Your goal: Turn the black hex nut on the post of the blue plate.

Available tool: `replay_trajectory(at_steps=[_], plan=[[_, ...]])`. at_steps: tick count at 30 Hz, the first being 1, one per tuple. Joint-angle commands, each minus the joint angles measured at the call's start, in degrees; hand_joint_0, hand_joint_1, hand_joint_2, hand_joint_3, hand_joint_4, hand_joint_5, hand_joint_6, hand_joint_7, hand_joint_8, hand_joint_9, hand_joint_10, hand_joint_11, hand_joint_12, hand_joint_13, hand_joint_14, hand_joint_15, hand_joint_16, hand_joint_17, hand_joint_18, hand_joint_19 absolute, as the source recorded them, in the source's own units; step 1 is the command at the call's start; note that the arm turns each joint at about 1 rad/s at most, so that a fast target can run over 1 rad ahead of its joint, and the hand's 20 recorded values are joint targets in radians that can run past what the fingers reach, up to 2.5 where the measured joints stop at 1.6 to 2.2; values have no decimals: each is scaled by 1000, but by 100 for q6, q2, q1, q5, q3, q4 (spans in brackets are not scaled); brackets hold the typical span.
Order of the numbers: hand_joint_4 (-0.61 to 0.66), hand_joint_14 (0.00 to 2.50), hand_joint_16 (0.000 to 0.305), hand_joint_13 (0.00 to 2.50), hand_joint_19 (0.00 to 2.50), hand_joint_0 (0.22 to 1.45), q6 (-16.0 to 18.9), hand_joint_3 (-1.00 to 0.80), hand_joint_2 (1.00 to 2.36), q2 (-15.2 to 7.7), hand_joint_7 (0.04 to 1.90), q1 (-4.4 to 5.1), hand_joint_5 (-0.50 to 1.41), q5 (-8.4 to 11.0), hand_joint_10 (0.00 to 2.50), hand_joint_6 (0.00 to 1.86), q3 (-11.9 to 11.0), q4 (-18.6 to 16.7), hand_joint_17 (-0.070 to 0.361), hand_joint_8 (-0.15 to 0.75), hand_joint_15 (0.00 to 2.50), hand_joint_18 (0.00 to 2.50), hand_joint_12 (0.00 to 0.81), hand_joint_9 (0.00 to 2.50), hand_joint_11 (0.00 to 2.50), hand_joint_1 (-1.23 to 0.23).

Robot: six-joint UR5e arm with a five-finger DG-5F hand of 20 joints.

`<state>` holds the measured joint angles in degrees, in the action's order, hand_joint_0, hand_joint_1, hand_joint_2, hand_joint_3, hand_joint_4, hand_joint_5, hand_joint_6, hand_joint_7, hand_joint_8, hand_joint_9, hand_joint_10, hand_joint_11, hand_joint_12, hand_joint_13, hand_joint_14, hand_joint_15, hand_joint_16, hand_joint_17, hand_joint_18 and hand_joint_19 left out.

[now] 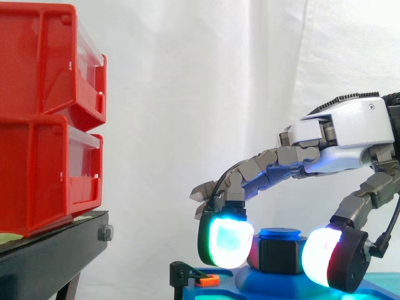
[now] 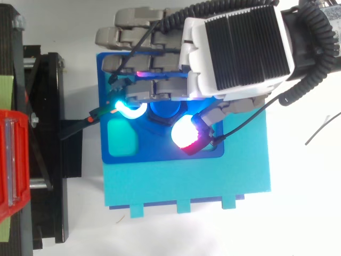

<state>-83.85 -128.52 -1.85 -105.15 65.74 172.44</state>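
The black hex nut (image 1: 279,257) sits on the blue post (image 1: 280,234) of the blue plate (image 2: 160,152). My hand (image 1: 350,134) reaches over the plate from the right, fingers curled down. One glowing finger pad (image 1: 226,242) presses the nut's left side and the thumb pad (image 1: 325,257) presses its right side, so the nut is pinched between them. From above, the nut (image 2: 165,114) shows partly under the fingers; the other fingers stretch over the plate's far edge.
The blue plate lies on a larger teal board (image 2: 186,181). A black clamp with an orange tip (image 1: 200,278) holds the plate's left edge. Two stacked red bins (image 1: 44,119) stand on a black stand (image 1: 50,256) at the left.
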Motion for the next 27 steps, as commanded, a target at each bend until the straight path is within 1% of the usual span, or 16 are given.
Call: replay_trajectory(at_steps=[1,19,23,26,27], plan=[[182,0,53,136,105,524,0,-411,1007,-6,1033,0,-212,-5,2,616,0,0,120,238,0,67,363,301,60,-798],[187,0,53,134,112,525,0,-421,1005,2,1025,0,-213,-5,2,618,0,9,120,235,0,67,361,295,65,-807],[200,0,55,140,114,486,9,-500,1001,2,1019,0,-212,3,2,610,0,0,125,246,0,79,373,299,60,-753],[229,1,58,142,108,454,70,-500,1000,2,1100,9,-203,3,0,541,0,-9,131,260,0,88,387,302,68,-709],[235,0,59,137,112,448,132,-500,1000,2,1116,35,-201,21,0,527,-9,18,132,264,0,86,393,301,67,-702]])
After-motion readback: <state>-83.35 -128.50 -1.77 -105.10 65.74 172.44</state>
